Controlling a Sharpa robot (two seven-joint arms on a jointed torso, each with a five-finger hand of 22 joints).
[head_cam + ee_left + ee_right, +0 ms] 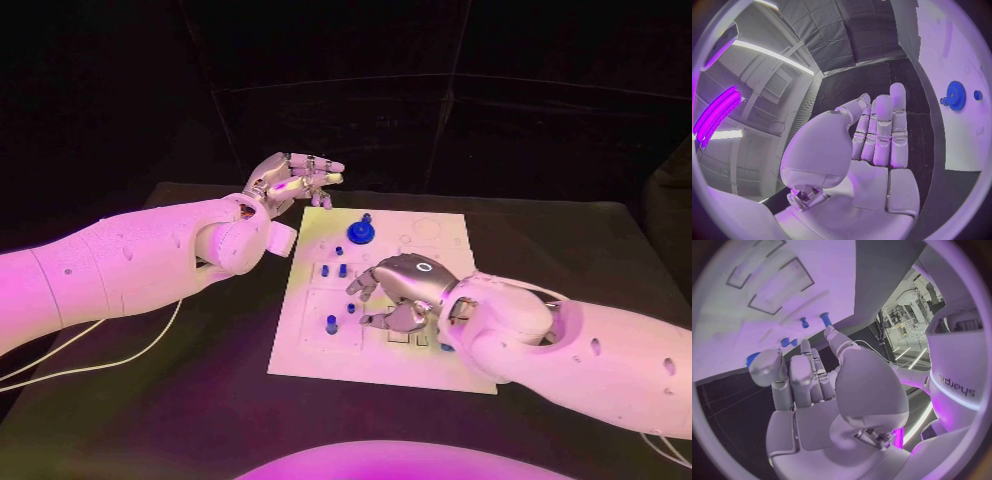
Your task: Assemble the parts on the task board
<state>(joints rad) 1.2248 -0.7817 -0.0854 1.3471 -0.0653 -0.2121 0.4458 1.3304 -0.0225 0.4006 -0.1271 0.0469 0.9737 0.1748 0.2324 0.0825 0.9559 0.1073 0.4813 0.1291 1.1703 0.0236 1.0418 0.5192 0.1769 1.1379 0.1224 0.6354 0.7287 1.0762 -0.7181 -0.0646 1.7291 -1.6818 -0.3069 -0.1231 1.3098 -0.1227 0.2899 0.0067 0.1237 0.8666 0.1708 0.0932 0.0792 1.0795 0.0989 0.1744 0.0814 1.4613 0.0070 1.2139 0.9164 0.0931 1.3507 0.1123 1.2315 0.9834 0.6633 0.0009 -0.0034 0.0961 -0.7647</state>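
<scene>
I see my right robot hand curled, gripping nothing visible, over the board, nearer the small pegs than my empty left robot hand, raised beyond the gear.

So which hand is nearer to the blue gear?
Left. The left hand hovers off the board's far-left corner, close to the gear. The right hand is over the board's middle, farther away.
</scene>
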